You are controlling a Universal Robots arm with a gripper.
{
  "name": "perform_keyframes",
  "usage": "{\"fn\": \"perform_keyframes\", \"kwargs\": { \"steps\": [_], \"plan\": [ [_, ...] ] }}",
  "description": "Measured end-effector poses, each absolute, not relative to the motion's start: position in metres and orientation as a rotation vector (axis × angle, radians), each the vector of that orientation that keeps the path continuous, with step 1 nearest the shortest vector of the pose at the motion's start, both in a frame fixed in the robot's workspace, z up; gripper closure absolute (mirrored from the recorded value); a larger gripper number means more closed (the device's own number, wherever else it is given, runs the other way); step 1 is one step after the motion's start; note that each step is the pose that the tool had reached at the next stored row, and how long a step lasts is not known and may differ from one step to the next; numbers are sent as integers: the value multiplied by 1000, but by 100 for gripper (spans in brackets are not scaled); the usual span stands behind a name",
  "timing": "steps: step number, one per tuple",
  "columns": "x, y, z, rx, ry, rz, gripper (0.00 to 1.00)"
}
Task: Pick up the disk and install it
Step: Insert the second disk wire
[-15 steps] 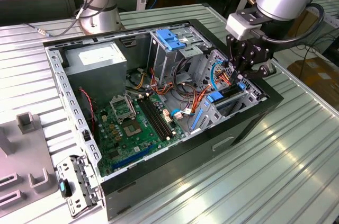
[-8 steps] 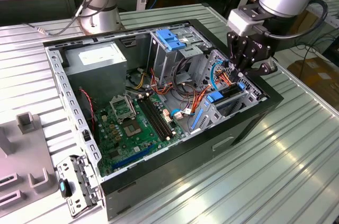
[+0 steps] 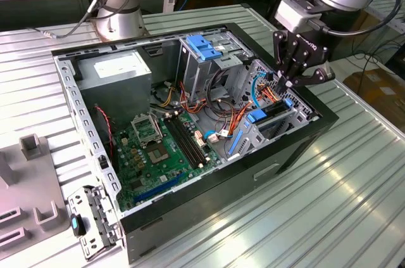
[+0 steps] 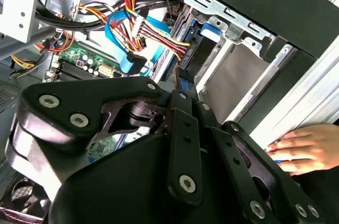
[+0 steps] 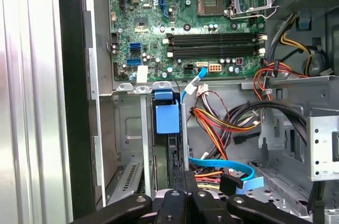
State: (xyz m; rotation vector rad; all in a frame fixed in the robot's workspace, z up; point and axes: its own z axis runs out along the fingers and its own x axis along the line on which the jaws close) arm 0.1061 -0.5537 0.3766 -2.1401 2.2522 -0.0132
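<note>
The disk (image 3: 271, 114), a dark drive with bright blue rails, stands on edge in the drive cage at the case corner on the exterior view's right. In the first wrist view the disk (image 5: 168, 152) sits between the cage's metal walls, with a blue tab at its end toward the motherboard. In the second wrist view the disk (image 4: 198, 54) lies just beyond my fingers. My gripper (image 3: 289, 85) hangs directly over the disk's end nearest the case wall. Its fingers look shut, with their tips at the disk's upper edge (image 5: 185, 179) (image 4: 179, 83). I cannot tell whether they press on it.
Red, orange and blue cables (image 5: 222, 123) crowd the space beside the cage. The motherboard (image 3: 158, 147) covers part of the case floor, and a light-blue latch (image 3: 204, 46) tops the rear bay. A person's hand (image 4: 299, 150) rests on the table outside the case. A grey fixture (image 3: 25, 185) stands at the exterior view's left.
</note>
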Motion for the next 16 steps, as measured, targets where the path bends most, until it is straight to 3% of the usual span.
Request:
{"fn": "perform_keyframes", "kwargs": {
  "steps": [16],
  "plan": [
    [106,-534,389,-2138,2250,-9,89]
  ]
}}
